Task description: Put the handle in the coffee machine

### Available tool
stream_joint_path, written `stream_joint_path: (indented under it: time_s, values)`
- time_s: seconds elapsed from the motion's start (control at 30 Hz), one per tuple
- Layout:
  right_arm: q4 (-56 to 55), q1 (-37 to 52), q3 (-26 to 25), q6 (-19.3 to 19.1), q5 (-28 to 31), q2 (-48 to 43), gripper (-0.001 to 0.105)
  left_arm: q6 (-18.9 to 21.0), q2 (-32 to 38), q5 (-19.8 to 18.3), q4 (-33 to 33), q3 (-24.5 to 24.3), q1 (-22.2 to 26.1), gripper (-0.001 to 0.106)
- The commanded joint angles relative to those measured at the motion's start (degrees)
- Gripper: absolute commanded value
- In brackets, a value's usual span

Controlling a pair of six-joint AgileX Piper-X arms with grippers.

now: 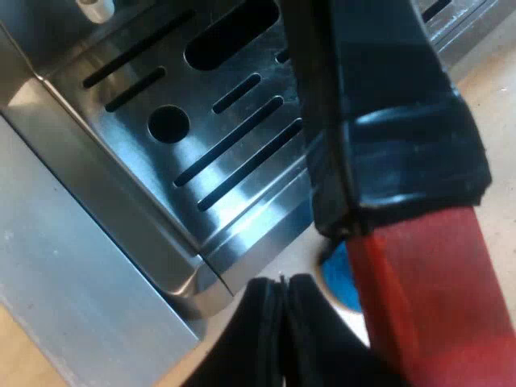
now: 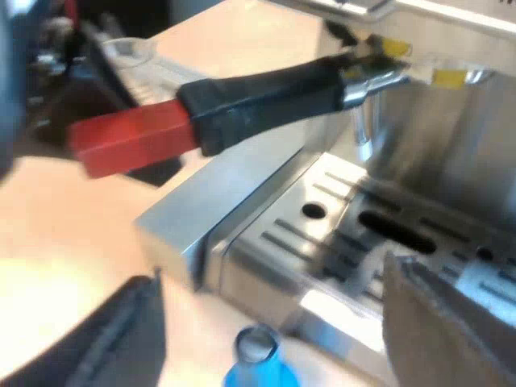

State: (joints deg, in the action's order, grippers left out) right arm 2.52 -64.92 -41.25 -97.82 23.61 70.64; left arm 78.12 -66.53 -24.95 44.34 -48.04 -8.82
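The metal holder's dark handle point(image 2: 266, 93) reaches out level from the espresso machine's front point(image 2: 435, 121), with its head up under the machine and its red end point(image 2: 133, 137) pointing away. In the left wrist view the handle point(image 1: 387, 121) passes high over the drip tray, close to the camera, and its red end point(image 1: 435, 306) is out over the table. My left gripper point(image 1: 282, 284) is shut with its fingers pressed together right beside the red end, nothing between them. My right gripper point(image 2: 272, 278) hangs wide open before the drip tray, holding nothing.
The slotted steel drip tray point(image 1: 161, 169) lies under the handle, and it is seen again below the machine's front point(image 2: 322, 234). A blue tamper point(image 2: 258, 363) stands on the light table by the tray's edge, its blue also peeking out behind the handle point(image 1: 343, 278).
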Motion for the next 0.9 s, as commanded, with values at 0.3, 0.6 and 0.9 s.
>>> stream_joint_path:
  time_s: [0.3, 0.6, 0.9]
  values:
    - [-14.98, -0.09, -0.11, 3.02, -1.10, -12.31, 0.064, 1.42, 0.56, 4.86, -2.70, 0.20, -10.23, 0.000]
    - [-14.99, -0.09, -0.11, 4.45, -1.10, -13.13, 0.064, 12.15, 0.56, 5.49, -2.89, 0.20, -15.90, 0.000]
    - [-14.99, -0.09, -0.11, 6.83, -1.10, -13.13, 0.064, 13.35, 0.56, 1.73, -10.19, 0.20, -17.44, 0.000]
